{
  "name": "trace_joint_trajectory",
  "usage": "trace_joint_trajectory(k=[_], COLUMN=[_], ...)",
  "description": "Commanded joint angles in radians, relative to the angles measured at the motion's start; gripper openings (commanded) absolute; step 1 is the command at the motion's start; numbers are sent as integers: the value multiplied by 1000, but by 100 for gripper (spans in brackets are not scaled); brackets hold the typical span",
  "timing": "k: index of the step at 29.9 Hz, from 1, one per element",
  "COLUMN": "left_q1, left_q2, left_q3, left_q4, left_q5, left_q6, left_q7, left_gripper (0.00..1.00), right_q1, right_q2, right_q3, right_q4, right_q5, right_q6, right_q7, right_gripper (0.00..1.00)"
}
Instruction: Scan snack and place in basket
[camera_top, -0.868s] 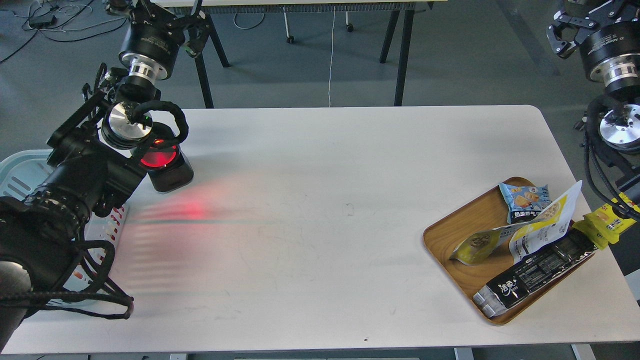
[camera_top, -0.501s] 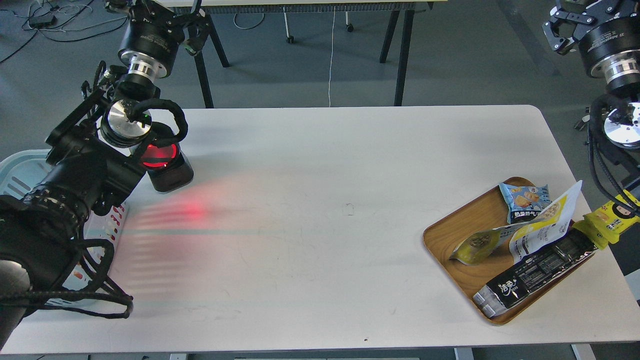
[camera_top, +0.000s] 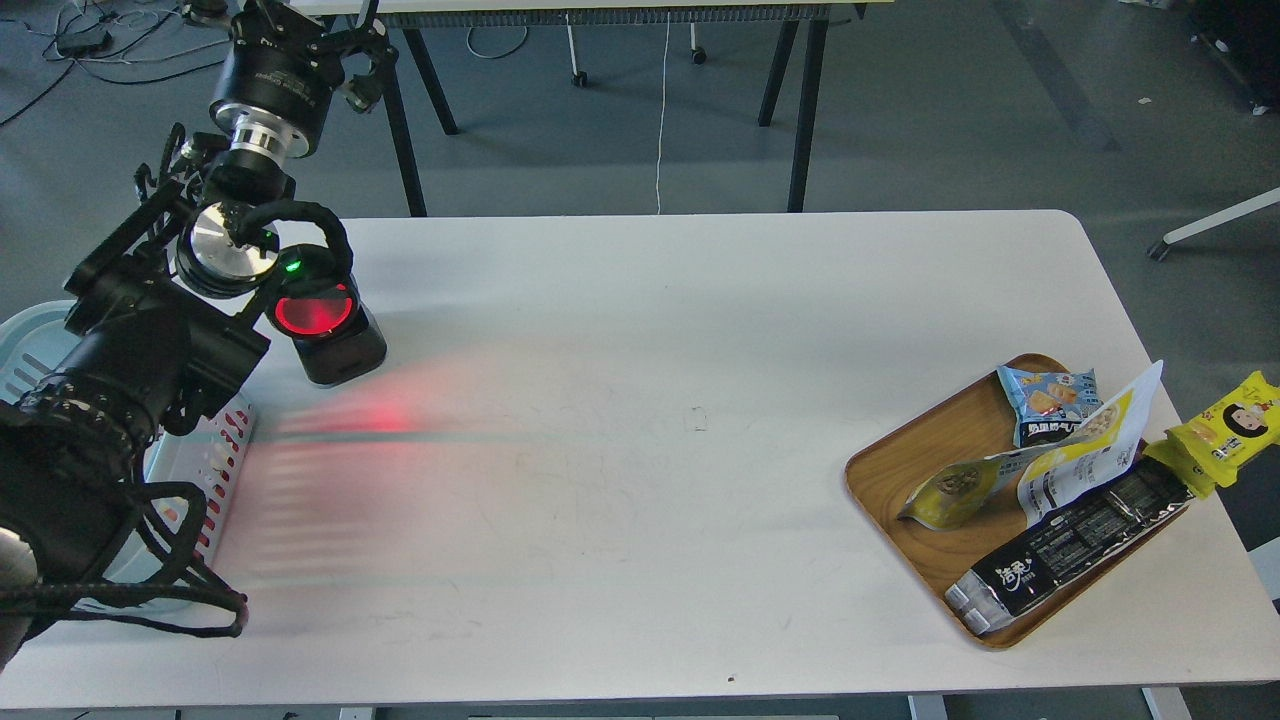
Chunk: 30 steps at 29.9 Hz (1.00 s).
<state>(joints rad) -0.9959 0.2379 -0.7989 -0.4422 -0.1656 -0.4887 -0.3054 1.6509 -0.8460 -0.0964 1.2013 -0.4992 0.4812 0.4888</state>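
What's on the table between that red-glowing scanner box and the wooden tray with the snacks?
Nothing stands between the scanner and the wooden tray: the head view shows only bare white table, with the scanner's red glow on it.
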Motion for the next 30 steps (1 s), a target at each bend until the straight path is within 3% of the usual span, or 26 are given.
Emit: trace_joint_trajectory(k=[1,7,15,20,27,30], left_q1=[0,0,14,17,16,17], left_q2=[-3,-2,0,1,6,6], left_q3=[3,1,1,1,1,1], left_q4=[-1,-3,-1,-1,-1,-1], left_q5=[0,0,0,1,1,1], left_q6=[0,0,0,0,0,0], left_q7=[0,0,0,0,-1,-1], left_gripper=[100,100,100,100,100,100], right_q1=[148,329,363,363,310,279], right_q2=[-19,-10,7,8,8,8], right_q3=[-170,-417,-686,-799,-841,-844], right_q4=[180,403,531,531,521,509], right_q5=[-232,-606,-1126,-1289,-1435,-1444], right_q6=[-9,-53,-243,-322,-328,-322], right_q7=[0,0,0,0,0,0], right_gripper=[98,98,95,90,86,73])
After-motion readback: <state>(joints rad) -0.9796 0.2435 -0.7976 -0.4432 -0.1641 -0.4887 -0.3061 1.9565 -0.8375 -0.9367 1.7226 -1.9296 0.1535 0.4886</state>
